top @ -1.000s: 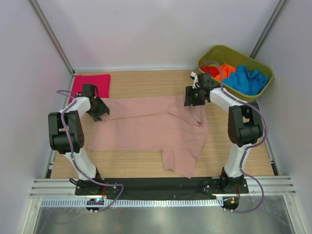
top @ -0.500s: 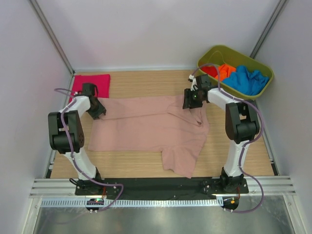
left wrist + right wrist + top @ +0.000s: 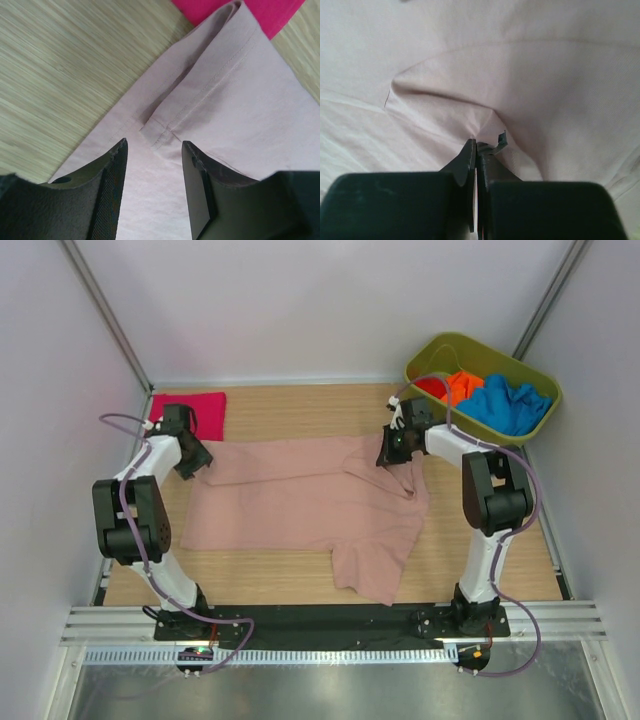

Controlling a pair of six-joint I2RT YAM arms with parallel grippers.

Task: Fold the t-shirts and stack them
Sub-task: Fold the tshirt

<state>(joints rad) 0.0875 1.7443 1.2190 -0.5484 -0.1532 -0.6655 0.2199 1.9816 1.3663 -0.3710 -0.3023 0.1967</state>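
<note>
Risk of uneven lift: dusty-pink t-shirt (image 3: 300, 495) lies spread on the table (image 3: 290, 585), right gripper (image 3: 476, 145) clamped on only a thin pinch near its far edge, left gripper (image 3: 153, 145) half-spread astride the hem corner, gripping nothing, so 1 side may slip or drag.

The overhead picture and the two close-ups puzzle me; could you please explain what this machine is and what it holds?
The overhead view shows two robot arms bolted at the near edge of a wooden table. Each ends in a two-fingered claw with a small camera beside it; the close-ups come from those cameras. A pink shirt lies spread out between the arms. A magenta shirt sits at the far left, and a green tub at the far right holds red, orange and blue shirts. The left claw is open, one finger on either side of the pink shirt's hem. The right claw is shut and seems to pinch a fold of that shirt.
</note>
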